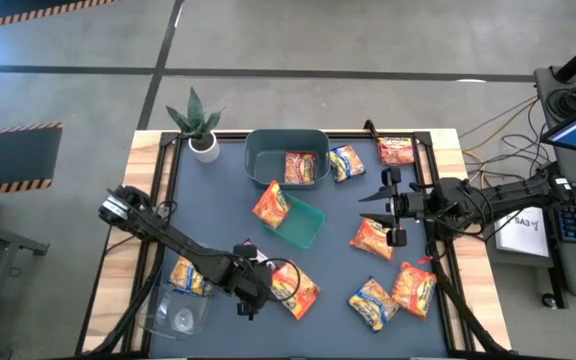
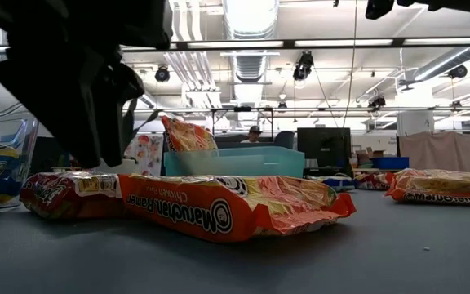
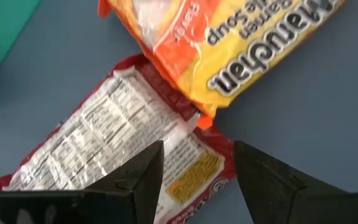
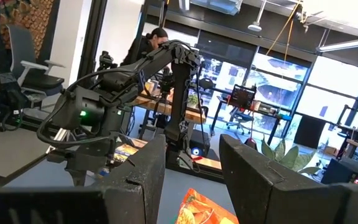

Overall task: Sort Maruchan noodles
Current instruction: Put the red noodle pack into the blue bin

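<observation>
overhead, the left claw (image 1: 251, 300) is hovering open beside an orange packet (image 1: 295, 290) near the table's (image 1: 218, 215) front edge; the right claw (image 1: 393, 205) is waiting open. wrist-side, a dark red packet (image 3: 104, 137) is lying beneath its fingers (image 3: 142, 177).

The Maruchan noodles (image 2: 235, 208) were sealed in thin, crinkly plastic film that looked glossy and caught the ceiling lights. One dark red packet (image 3: 114, 146) lay with a shiny, silvery printed back facing up. The bench (image 1: 213, 215) had a smooth, matt dark grey top edged with pale, bare wood (image 1: 118, 265). The green tray (image 1: 303, 225) and the grey-teal tub (image 1: 258, 160) looked like smooth, dull plastic. The left end effector (image 3: 197, 171) had matt black, hard-looking fingers (image 3: 145, 174).
</observation>
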`<state>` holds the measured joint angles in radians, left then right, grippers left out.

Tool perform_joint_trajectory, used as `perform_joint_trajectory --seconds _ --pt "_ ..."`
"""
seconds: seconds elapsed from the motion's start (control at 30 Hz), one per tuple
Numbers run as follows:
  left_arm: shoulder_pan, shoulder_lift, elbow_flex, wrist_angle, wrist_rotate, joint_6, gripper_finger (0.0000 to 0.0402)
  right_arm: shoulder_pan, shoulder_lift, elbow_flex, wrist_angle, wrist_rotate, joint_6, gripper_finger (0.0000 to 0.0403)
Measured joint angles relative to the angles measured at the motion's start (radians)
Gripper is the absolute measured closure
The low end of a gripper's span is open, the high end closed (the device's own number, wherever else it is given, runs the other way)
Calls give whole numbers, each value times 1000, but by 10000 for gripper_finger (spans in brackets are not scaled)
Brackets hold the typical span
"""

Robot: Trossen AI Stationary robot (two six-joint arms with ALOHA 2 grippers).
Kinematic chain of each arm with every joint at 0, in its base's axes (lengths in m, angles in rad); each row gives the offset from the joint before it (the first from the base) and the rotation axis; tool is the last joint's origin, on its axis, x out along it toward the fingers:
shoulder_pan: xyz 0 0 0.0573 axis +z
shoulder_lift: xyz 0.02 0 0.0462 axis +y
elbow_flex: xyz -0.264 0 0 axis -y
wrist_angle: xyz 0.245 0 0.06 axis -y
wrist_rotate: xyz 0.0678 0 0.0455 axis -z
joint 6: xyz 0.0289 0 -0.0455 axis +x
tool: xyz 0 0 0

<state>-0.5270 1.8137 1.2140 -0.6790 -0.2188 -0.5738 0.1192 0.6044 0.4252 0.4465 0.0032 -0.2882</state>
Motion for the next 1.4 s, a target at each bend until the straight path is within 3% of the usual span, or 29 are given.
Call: perform_joint_trajectory --seconds 0.43,0.63,1.1,1.23,1.4 --pt "-36 -2 -57 4 -20 14 226 0 0 0 0 0 -1 264" --pt "-47 -2 -61 5 -79 58 227 0 0 0 1 24 3 264" --pt "-51 0 0 -42 -77 63 290 0 0 0 1 26 3 264" --pt "-63 0 30 -45 -78 99 280 0 0 0 1 26 0 264" --pt "-95 20 16 -46 -77 85 236 0 0 0 0 26 0 264"
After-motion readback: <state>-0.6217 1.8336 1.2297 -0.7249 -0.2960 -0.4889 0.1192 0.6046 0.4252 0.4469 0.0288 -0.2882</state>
